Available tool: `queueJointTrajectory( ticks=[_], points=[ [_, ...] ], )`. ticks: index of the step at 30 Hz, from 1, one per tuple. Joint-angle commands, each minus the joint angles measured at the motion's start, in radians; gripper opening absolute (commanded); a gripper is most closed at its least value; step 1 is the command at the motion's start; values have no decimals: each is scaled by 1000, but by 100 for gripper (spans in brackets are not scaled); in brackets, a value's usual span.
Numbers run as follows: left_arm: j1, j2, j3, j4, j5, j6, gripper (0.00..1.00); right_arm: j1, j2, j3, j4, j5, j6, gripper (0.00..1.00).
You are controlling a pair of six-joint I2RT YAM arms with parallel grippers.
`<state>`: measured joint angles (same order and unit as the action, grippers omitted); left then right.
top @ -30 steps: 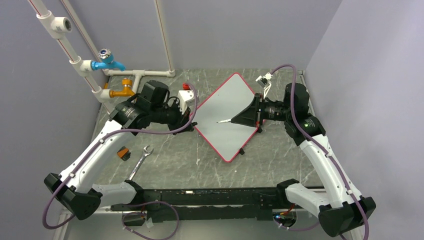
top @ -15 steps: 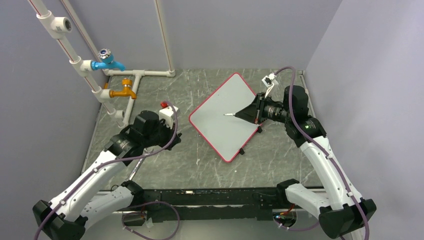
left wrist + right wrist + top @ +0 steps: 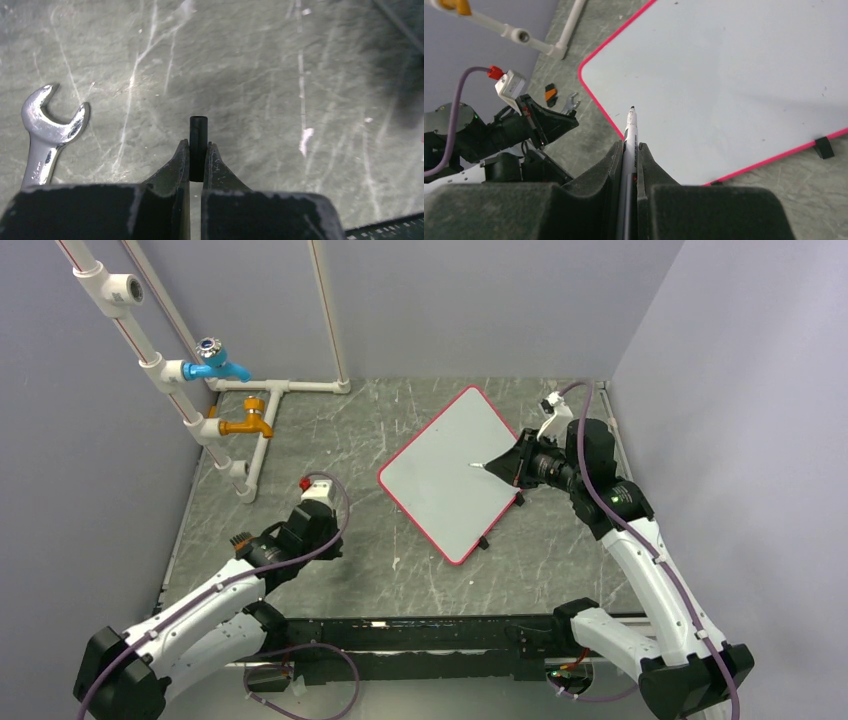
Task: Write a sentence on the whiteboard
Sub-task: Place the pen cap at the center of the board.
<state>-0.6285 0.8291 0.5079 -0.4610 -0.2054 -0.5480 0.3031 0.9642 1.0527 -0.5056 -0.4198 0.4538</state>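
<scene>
Tabletop (image 3: 400, 570), whiteboard (image 3: 440, 485); R tool (image 3: 629, 149) tight on marker (image 3: 631, 125); L tool (image 3: 198, 150) tight on black cap (image 3: 198, 129), wrist-cam only.

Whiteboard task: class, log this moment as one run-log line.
whiteboard: blank, no writing | right gripper: shut on marker, tip over board | left gripper: shut on black cap

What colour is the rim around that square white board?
The rim of the whiteboard is red, clearest in right wrist view.
</scene>
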Motion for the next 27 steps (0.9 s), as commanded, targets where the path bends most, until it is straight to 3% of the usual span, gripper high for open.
queueJointTrajectory(
  ticks=[1, 10, 13, 20, 27],
  points=[
    [-22, 41, -63, 106, -124, -110, 2, -2, -19, -2, -19, 66, 5, 0],
    [-26, 101, -110, 131, -109, -183, 14, -2, -32, -2, -41, 83, 2, 0],
    [-26, 113, -109, 110, -97, -211, 30, -4, -42, -4, -48, 88, 3, 0],
    [-26, 115, -118, 97, -74, -236, 57, -4, -53, -13, -59, 103, 4, 0],
    [-36, 32, -60, -2, -91, -204, 73, -3, -70, -1, -63, 154, 17, 0]
  ],
)
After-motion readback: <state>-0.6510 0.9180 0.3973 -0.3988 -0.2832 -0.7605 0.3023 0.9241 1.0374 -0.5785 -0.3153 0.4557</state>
